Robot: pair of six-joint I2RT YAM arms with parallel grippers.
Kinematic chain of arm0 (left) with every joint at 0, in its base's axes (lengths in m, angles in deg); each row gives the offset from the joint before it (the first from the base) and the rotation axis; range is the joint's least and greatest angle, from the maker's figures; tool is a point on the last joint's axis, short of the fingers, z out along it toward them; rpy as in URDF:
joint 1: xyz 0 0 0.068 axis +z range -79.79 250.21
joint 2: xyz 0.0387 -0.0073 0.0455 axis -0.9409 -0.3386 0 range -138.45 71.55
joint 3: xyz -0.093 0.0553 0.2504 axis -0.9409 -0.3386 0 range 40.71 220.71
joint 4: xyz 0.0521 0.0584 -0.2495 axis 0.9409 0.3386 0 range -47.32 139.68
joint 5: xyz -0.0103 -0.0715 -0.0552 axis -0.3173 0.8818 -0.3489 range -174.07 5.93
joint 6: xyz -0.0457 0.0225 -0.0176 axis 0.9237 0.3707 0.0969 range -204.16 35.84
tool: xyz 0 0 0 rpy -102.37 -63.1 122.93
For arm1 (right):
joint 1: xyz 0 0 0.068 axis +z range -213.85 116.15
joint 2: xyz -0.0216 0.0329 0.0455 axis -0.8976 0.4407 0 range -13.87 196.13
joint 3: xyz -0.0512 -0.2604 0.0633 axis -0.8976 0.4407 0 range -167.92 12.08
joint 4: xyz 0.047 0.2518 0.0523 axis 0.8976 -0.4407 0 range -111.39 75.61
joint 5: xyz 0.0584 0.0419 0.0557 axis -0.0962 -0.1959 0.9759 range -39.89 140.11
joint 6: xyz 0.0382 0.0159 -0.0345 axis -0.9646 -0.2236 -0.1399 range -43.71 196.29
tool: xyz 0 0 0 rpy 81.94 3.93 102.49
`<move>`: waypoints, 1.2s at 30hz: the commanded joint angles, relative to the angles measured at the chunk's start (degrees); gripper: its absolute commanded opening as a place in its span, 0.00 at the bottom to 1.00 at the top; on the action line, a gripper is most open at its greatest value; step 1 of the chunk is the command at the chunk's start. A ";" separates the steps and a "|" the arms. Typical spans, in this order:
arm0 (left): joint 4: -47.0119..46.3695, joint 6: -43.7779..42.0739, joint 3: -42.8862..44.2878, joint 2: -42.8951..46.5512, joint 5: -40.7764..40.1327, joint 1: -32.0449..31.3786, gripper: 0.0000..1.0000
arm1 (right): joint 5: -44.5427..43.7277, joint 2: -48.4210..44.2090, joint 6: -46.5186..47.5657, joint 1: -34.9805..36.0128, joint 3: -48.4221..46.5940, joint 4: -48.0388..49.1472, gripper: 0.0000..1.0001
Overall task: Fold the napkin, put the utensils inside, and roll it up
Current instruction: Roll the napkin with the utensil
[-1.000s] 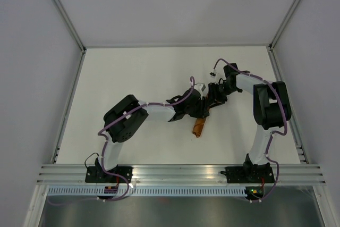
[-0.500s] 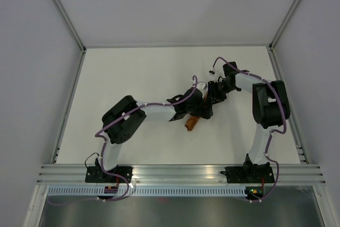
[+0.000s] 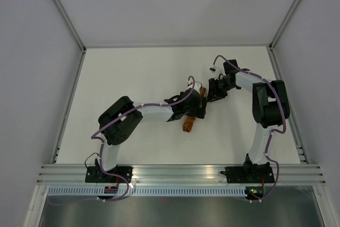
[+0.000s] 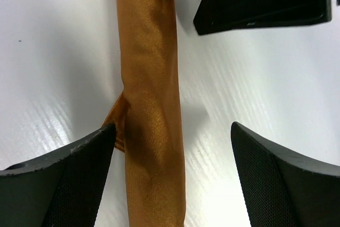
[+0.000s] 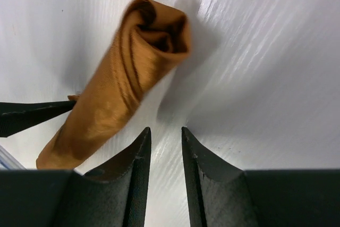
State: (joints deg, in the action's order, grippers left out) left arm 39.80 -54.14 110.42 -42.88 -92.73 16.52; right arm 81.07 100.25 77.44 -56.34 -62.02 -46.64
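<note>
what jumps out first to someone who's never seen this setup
The rust-orange napkin, rolled into a tight tube, lies near the middle of the white table. The left gripper straddles it with jaws wide open, while the right gripper hovers off the roll's open end, jaws only narrowly apart and empty. No utensils show.
</note>
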 commanded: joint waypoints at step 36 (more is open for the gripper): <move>-7.05 12.07 -9.77 -4.31 21.32 6.85 0.39 | 4.38 -1.27 -4.05 2.60 -0.78 2.46 0.59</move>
State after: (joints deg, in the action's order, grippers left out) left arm 27.78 -46.20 103.29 -43.23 -73.78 23.75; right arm 88.00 100.45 75.84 -53.94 -63.49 -44.81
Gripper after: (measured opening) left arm 0.390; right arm 0.584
